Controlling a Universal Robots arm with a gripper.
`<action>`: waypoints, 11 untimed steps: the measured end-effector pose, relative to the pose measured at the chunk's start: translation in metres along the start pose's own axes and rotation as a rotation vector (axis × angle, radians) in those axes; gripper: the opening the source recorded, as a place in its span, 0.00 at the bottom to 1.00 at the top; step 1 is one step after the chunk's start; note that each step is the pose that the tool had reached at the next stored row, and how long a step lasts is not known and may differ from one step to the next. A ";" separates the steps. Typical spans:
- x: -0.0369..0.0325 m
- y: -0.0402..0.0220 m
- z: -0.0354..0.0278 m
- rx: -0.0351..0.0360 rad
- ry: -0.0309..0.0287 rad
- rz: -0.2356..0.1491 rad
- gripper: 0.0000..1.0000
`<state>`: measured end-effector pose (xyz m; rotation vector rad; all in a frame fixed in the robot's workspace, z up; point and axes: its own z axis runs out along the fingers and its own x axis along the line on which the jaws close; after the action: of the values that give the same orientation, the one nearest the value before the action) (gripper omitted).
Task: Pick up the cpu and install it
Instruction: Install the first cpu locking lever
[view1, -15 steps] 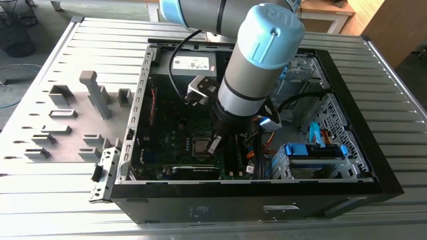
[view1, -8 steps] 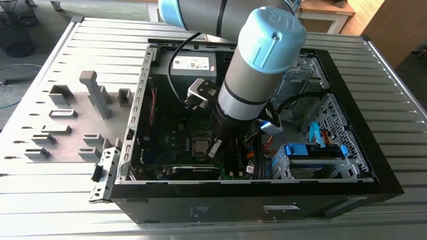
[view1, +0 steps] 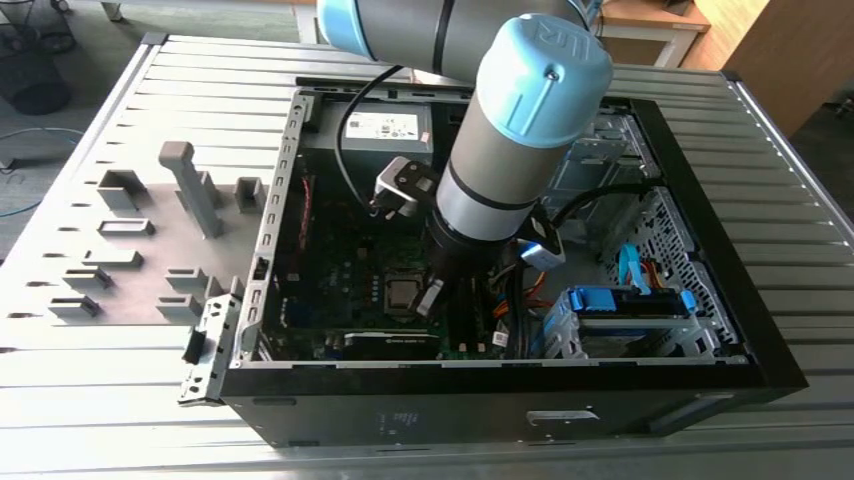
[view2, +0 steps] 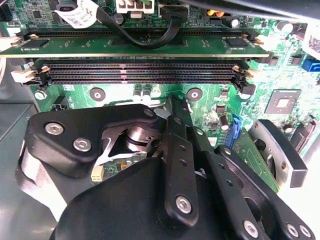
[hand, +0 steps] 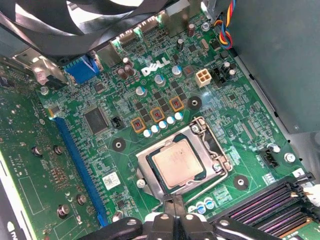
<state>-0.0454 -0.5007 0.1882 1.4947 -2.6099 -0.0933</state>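
Cpu (hand: 178, 163) seated flat in socket bracket (hand: 182, 161) on green motherboard (hand: 125, 150), inside open computer case (view1: 694, 330). Gripper (hand: 174, 204) hovers just beside socket edge, near memory slots (view2: 142, 72). Jaws pressed together, holding nothing. Grey holder frames (view1: 140, 250) on table (view1: 107, 350), exterior view's left of case.

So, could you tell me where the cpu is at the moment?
The cpu sits in the socket bracket on the motherboard, seen in the first wrist view; in the exterior view it lies just to the exterior view's left of the gripper.
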 end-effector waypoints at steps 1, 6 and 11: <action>0.0000 0.0000 0.0002 0.0000 0.0001 0.000 0.11; -0.0001 -0.0002 0.0010 0.0001 0.0000 0.000 0.11; -0.0001 -0.0001 0.0011 0.0001 -0.0004 0.000 0.11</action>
<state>-0.0453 -0.5007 0.1871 1.4950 -2.6101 -0.0935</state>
